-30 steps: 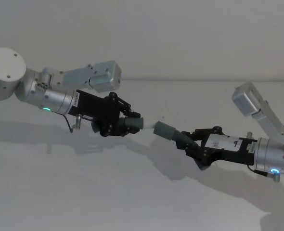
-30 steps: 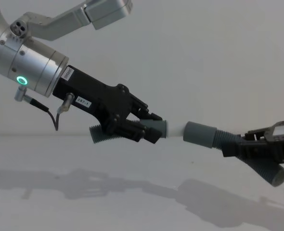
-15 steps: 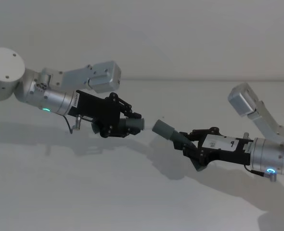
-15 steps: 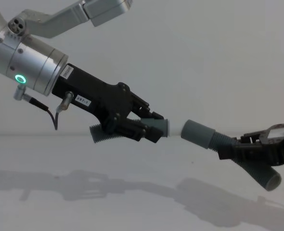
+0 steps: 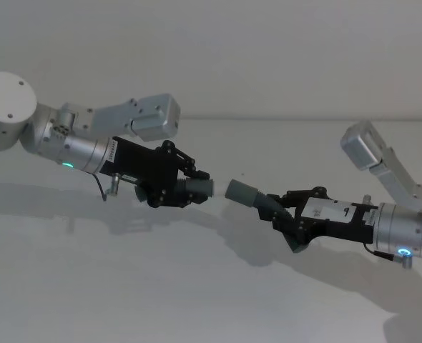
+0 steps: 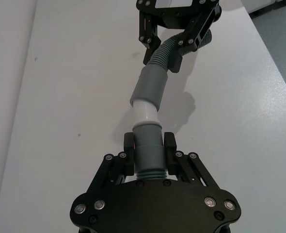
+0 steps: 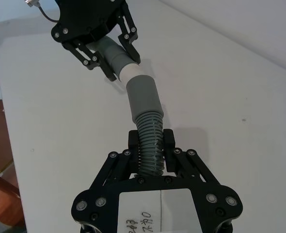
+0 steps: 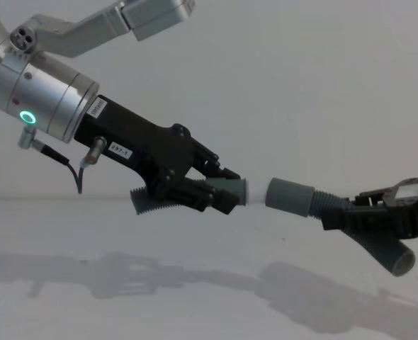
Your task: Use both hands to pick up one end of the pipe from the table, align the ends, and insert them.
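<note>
In the head view, both arms are raised above the white tabletop (image 5: pixel 197 300). The left end effector (image 5: pixel 186 187) reaches in from the left, clamped on a pipe piece whose grey collar (image 5: pixel 199 189) points right. The right end effector (image 5: pixel 286 214) comes in from the right, clamped on the ribbed body of the other pipe piece, whose wide grey cuff (image 5: pixel 241 193) points left. The collar and cuff face each other near the middle of the scene with a small gap showing between them.

In the left wrist view, the left end effector (image 6: pixel 148 150) has its fingers (image 6: pixel 128 148) pressed on both sides of the collar (image 6: pixel 148 145). The whitish tip (image 6: pixel 144 112) meets the mouth of the cuff (image 6: pixel 150 87); how far it has entered cannot be told. Farther off, the right end effector (image 6: pixel 174 43) grips the ribbed body.

In the right wrist view, the right end effector (image 7: pixel 150 145) is closed on the ribbed body (image 7: pixel 149 141) just behind the cuff (image 7: pixel 143 99). The whitish tip (image 7: pixel 129 72) shows at the cuff's far opening, held by the left end effector (image 7: pixel 109 58).

In the chest view, the left end effector (image 8: pixel 219 191) holds its piece with the ribbed tail (image 8: pixel 149 200) sticking out behind. The whitish tip (image 8: pixel 255 192) sits just beside the cuff (image 8: pixel 289 195), roughly in line. The right end effector (image 8: pixel 343 216) grips the second piece at the right.
</note>
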